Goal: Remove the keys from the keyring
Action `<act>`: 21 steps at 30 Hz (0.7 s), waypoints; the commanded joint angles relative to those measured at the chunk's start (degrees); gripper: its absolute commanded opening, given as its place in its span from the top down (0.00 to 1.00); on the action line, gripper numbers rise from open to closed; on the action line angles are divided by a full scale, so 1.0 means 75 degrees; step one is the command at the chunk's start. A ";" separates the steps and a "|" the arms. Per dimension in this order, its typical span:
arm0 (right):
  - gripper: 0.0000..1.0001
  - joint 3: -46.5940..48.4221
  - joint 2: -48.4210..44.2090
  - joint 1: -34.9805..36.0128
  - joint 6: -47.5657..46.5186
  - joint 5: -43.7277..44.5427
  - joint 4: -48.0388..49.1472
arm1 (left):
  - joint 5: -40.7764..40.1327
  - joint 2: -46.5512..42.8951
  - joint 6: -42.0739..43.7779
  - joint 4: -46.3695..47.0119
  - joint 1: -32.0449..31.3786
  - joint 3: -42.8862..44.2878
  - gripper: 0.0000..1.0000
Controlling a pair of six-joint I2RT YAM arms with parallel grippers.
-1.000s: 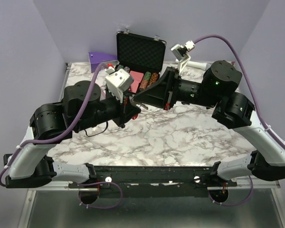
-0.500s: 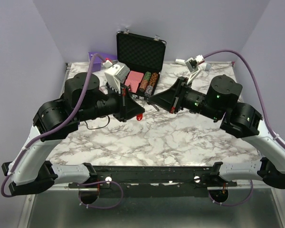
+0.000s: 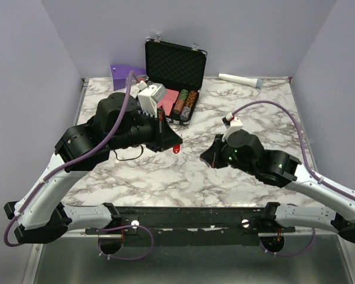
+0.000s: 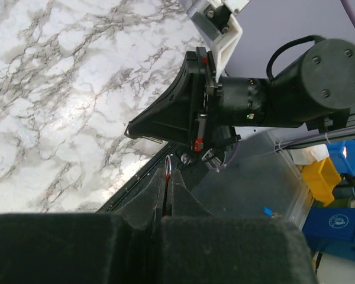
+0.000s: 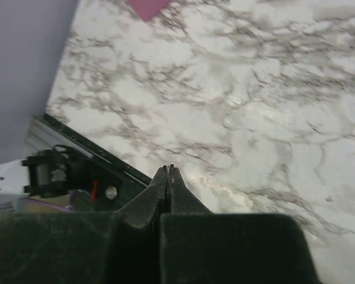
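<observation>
Left gripper [image 3: 177, 144] pinches the tiny red tagged keyring [image 3: 176, 150] aloft, likely presenting it; right gripper [image 3: 206, 155], at 4 o'clock, is clamped tight, contents unclear.

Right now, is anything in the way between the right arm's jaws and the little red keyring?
Nothing visible is. The red keyring is pinched in the jaws of the left gripper. Only bare marble table shows between it and the right gripper, whose jaws are shut and apart from it.
</observation>
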 commanded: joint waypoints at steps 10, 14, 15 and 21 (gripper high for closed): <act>0.99 -0.2060 -0.0079 0.0003 0.0005 0.2945 0.0096 | 0.0266 -0.0558 -0.0281 0.0271 0.0026 -0.1054 1.00; 0.99 -0.2424 0.0215 0.0003 -0.0381 0.3789 0.0809 | 0.0290 -0.0698 -0.0387 0.0272 0.0026 -0.1288 1.00; 0.99 -0.2564 0.0262 0.0003 -0.0626 0.3907 0.1125 | 0.0290 -0.0734 -0.0411 0.0272 0.0026 -0.1347 1.00; 0.99 -0.3057 0.0859 -0.0219 -0.1705 0.4096 0.3012 | 0.0220 -0.1120 -0.0551 0.0283 0.0015 -0.1827 1.00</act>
